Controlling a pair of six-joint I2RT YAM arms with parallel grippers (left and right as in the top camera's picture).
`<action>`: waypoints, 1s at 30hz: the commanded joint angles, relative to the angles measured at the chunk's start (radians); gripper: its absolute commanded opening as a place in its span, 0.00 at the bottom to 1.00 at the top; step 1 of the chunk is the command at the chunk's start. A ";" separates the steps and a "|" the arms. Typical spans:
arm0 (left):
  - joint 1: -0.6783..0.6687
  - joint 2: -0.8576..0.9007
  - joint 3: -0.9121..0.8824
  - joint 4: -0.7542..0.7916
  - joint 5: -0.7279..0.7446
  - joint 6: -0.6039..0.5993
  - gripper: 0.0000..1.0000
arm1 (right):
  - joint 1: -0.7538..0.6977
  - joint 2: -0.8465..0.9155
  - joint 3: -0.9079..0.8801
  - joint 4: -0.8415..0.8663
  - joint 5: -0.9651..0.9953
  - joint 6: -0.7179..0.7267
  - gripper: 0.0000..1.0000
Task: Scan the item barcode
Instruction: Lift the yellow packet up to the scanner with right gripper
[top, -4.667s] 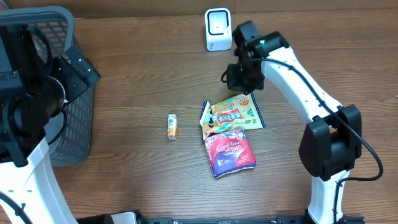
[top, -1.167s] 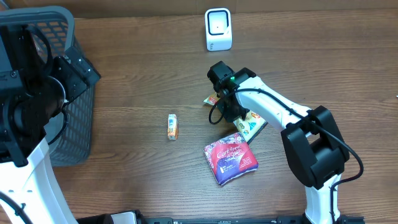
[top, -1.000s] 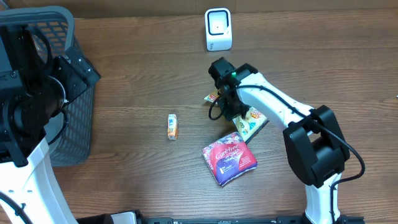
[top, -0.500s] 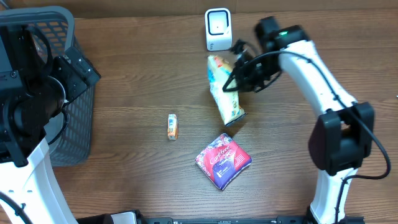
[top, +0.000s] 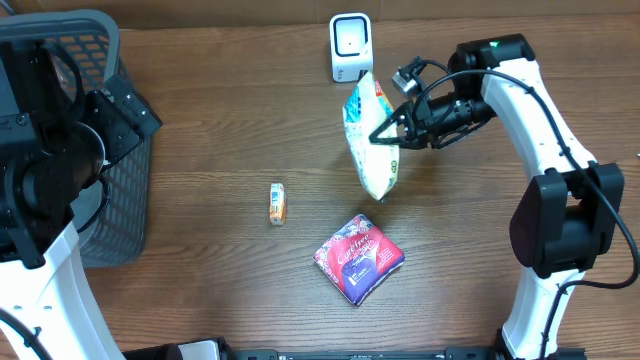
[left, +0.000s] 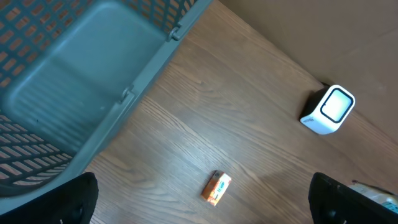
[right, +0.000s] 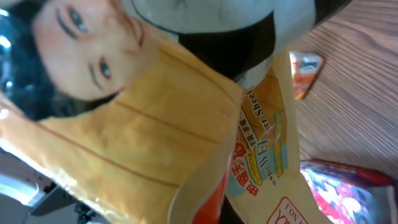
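Observation:
A yellow and white snack packet (top: 368, 140) hangs upright in the air, just in front of the white scanner (top: 351, 47) at the back of the table. My right gripper (top: 392, 131) is shut on the packet's right edge. In the right wrist view the packet (right: 143, 124) fills most of the frame and hides the fingers. No barcode shows on the faces I see. My left gripper (left: 203, 209) is open and holds nothing. It hovers high at the left by the basket, and the scanner (left: 328, 110) shows in its view.
A grey mesh basket (top: 120, 200) stands at the left edge under the left arm. A small orange box (top: 277, 203) lies mid-table. A red and purple packet (top: 358, 257) lies nearer the front, below the held packet.
My right gripper closed on the yellow packet on the table, lifted it and swung it up towards the scanner. The red packet slid slightly left. The left arm stayed still.

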 joint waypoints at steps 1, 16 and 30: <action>0.005 0.004 0.008 0.002 0.002 0.016 1.00 | 0.035 -0.007 0.002 0.000 -0.081 -0.067 0.03; 0.005 0.004 0.008 0.002 0.002 0.016 1.00 | 0.238 -0.007 0.002 0.000 -0.034 -0.132 0.03; 0.005 0.004 0.008 0.002 0.002 0.016 1.00 | 0.243 -0.007 0.002 0.012 -0.036 -0.149 0.04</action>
